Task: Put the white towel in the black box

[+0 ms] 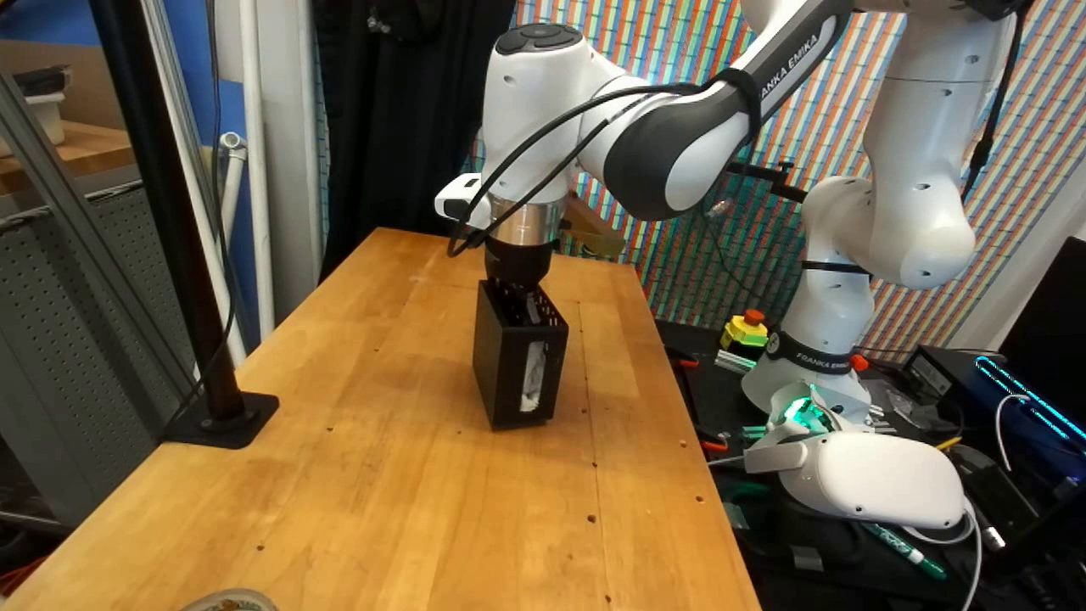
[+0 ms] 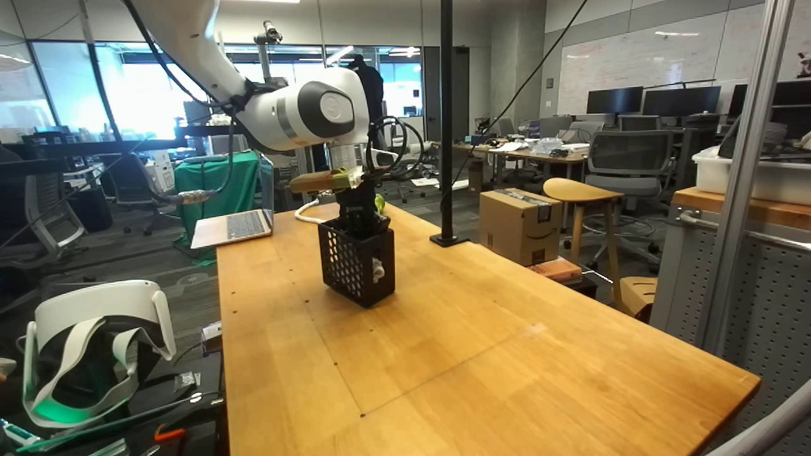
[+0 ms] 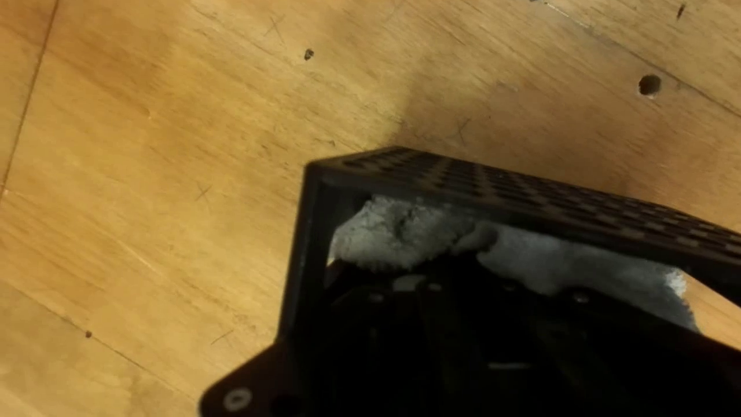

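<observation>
The black box (image 1: 501,365) is tall and narrow, with perforated sides and an open top. It stands upright on the wooden table in both exterior views (image 2: 345,269), and its rim (image 3: 498,202) shows in the wrist view. The white towel (image 3: 393,237) is inside the box, bunched along one wall. It also shows through the slot in the box's end in both exterior views (image 1: 533,378) (image 2: 378,271). My gripper (image 1: 522,297) points down with its fingers inside the box. In the wrist view the fingers (image 3: 463,307) are dark, beside the towel, and their tips are hidden.
The wooden table (image 1: 407,475) lies under the box. A black post stands on a base plate (image 1: 225,422) at the table's edge. A laptop (image 2: 234,228) sits near the far edge. A round patterned rim (image 1: 229,602) shows at the near edge.
</observation>
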Robot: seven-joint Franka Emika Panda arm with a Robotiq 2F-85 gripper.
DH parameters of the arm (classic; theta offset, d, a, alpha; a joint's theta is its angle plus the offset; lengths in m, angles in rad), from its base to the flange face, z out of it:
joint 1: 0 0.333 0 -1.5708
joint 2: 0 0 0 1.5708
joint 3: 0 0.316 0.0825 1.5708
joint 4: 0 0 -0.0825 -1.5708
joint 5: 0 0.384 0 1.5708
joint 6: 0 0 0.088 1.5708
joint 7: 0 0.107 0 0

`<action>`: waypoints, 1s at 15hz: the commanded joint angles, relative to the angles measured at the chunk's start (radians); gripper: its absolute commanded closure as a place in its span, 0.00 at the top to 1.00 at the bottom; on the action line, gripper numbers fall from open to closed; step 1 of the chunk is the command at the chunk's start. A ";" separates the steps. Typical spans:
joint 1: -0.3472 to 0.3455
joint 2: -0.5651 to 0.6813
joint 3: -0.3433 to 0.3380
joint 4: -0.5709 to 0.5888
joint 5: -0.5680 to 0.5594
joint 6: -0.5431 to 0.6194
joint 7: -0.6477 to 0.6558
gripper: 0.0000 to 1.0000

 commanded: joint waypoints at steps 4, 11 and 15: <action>0.030 -0.018 0.009 0.020 -0.037 -0.025 0.033 0.13; 0.098 -0.130 0.063 0.039 -0.177 -0.118 0.122 0.13; 0.109 -0.171 0.098 0.061 -0.224 -0.180 0.152 0.13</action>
